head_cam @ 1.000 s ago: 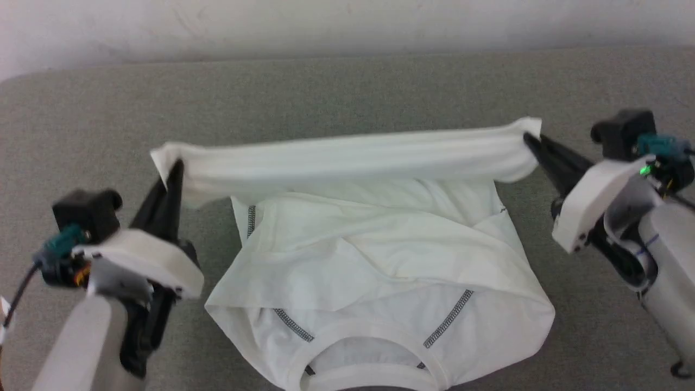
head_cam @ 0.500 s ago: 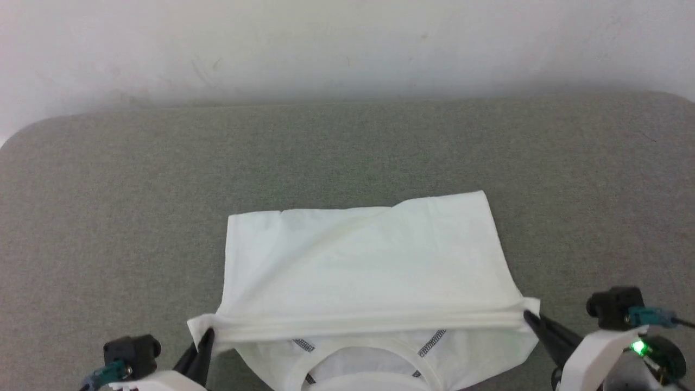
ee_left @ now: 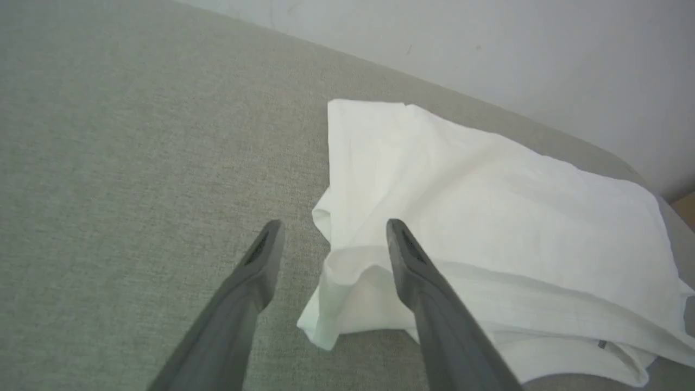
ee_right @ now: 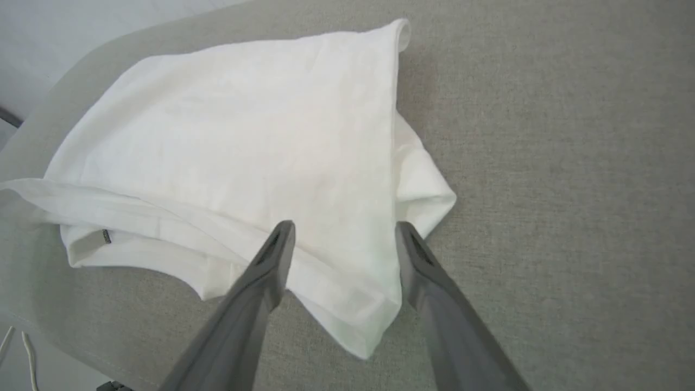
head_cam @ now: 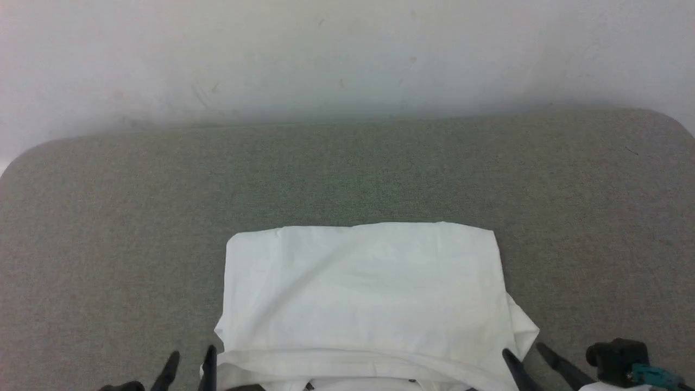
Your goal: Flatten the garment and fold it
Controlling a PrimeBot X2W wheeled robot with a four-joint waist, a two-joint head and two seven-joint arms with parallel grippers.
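Both grippers have let go since a second ago. Back then they were pinched on the hem, holding it up stretched between them. They've since pulled it over toward the robot and dropped it. The head camera has tilted too, so part of the shift in that view is just the camera.

Left gripper has its two dark fingers spread wide with nothing in them, and in its wrist view one finger sits over the near left corner of the cloth and the other over bare surface. Right gripper is the same deal: splayed, empty, straddling the near right corner. Can't tell if any fingertip is actually touching fabric.

Between them lies the big plain white thin-fabric garment, folded over into a rough rectangle. It lies on the grey woven-fabric surface with rounded corners, near the robot's side of it and well clear of the pale wall at the back.

What could go wrong, as I see it:
- A finger that overlaps a corner could catch the loose top layer when the arm pulls away and drag the fold open.
- The near right corner pokes out past the top layer and the left one is bunched, so another fold would lock those lumps in.
- The near edge sits close to the surface's edge, so a tug that way could slide it off.
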